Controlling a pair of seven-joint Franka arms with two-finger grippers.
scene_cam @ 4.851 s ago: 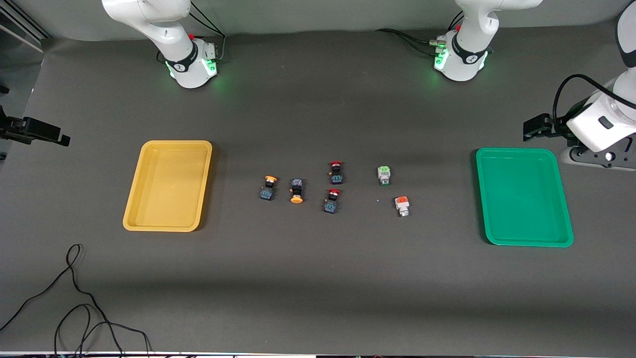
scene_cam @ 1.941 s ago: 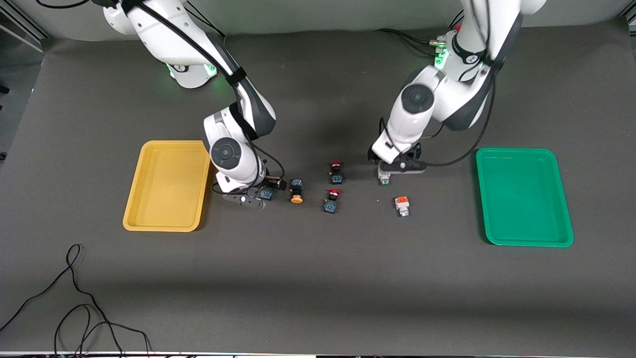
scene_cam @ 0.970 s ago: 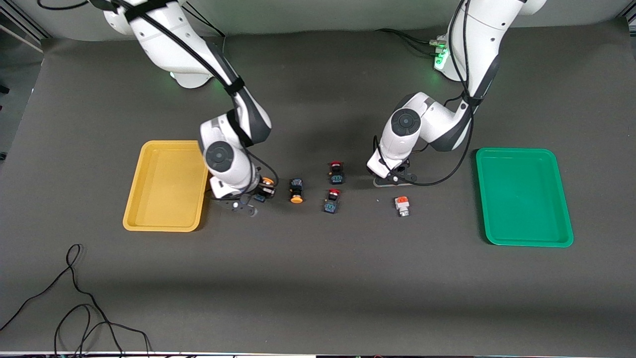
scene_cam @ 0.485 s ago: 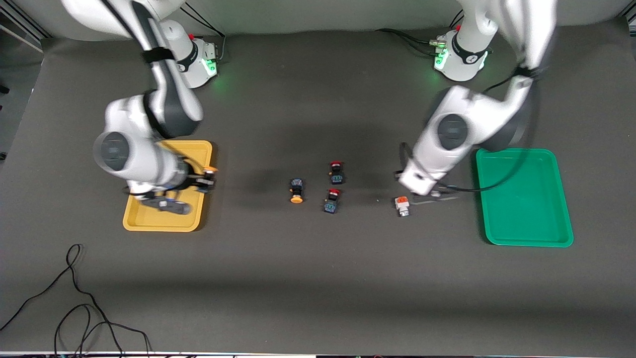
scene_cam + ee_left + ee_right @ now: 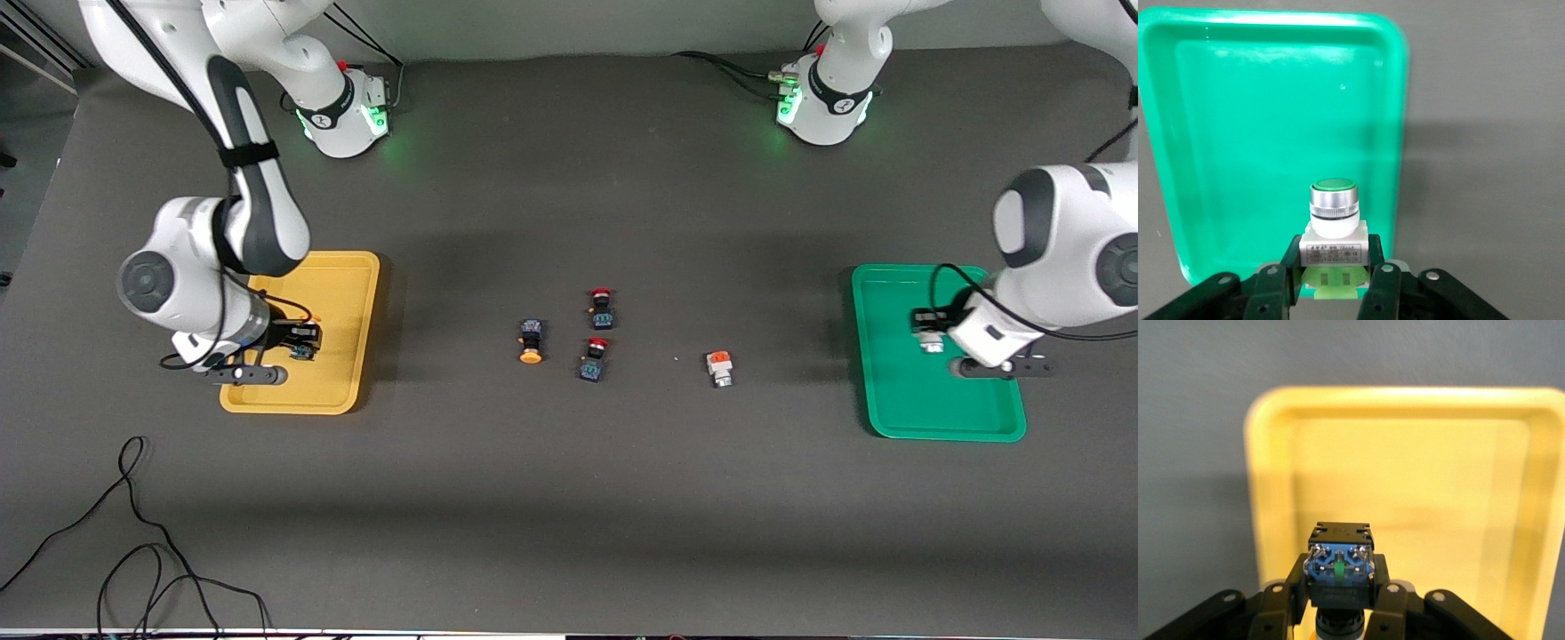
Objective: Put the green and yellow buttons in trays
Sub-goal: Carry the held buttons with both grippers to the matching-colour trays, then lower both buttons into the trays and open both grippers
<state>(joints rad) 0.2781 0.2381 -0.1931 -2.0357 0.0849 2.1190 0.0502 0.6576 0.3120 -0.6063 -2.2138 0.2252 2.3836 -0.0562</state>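
Observation:
My right gripper (image 5: 297, 341) is shut on an orange-yellow-capped button with a black-blue body (image 5: 305, 353) and holds it over the yellow tray (image 5: 342, 293). The right wrist view shows that gripper (image 5: 1339, 590), the button's blue base (image 5: 1339, 561) and the tray (image 5: 1418, 487) below. My left gripper (image 5: 932, 327) is shut on the green-capped white button (image 5: 931, 343) over the green tray (image 5: 925, 409). The left wrist view shows the gripper (image 5: 1333, 268), the button (image 5: 1333, 213) and the tray (image 5: 1271, 133). A second orange-yellow button (image 5: 531, 340) and the orange-capped white button (image 5: 719, 367) lie mid-table.
Two red-capped black-blue switches (image 5: 601, 307) (image 5: 594, 358) lie between the loose buttons. A black cable (image 5: 133, 533) loops on the table near the front camera at the right arm's end.
Both grippers have lifted a button off the table. The right one has carried its button farther over the yellow tray. The left one has carried the green-capped button from mid-table to over the green tray.

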